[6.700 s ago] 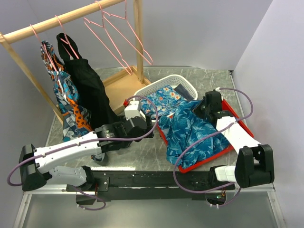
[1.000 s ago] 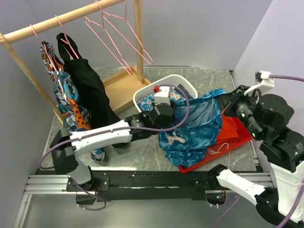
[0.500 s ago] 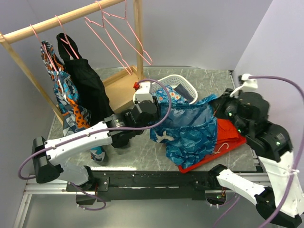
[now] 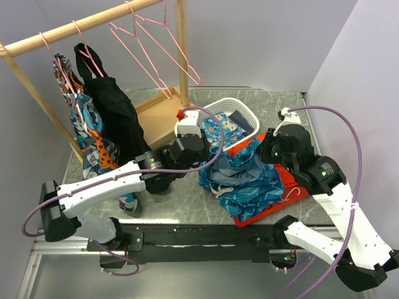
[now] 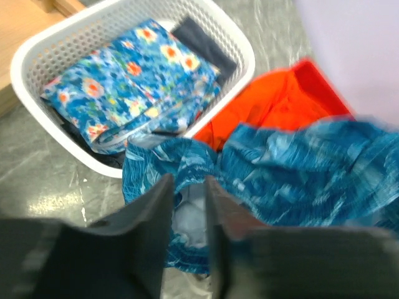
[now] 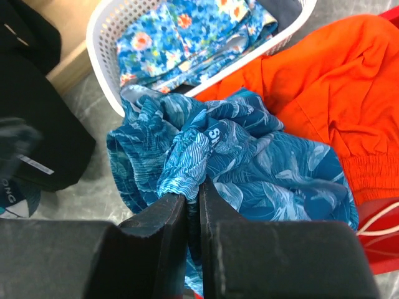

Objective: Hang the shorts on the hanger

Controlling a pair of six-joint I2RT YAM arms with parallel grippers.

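Observation:
The teal leaf-print shorts [image 4: 243,177] are held up over the red tray [image 4: 249,218] and the table, white drawstring hanging at the front. My left gripper [image 4: 209,152] is at their left edge. In the left wrist view its jaws [image 5: 187,182] stand a little apart with pale inner fabric of the shorts [image 5: 293,168] filling the gap. My right gripper [image 4: 265,149] is at their right top. Its jaws [image 6: 194,193] pinch a fold of the shorts [image 6: 262,168] in a narrow slit. Pink wire hangers [image 4: 142,62] hang on the wooden rail.
A white basket [image 4: 240,109] behind the shorts holds a blue flowered cloth [image 4: 218,128]. An orange-red garment [image 4: 293,174] lies in the tray under the shorts. A black garment [image 4: 115,118] and a patterned one [image 4: 87,131] hang at the rail's left. The rack's post [image 4: 181,50] stands behind the basket.
The right gripper came down and leftward toward the tray. The shorts, stretched wide between both grippers before, now sag between them. The left gripper barely moved.

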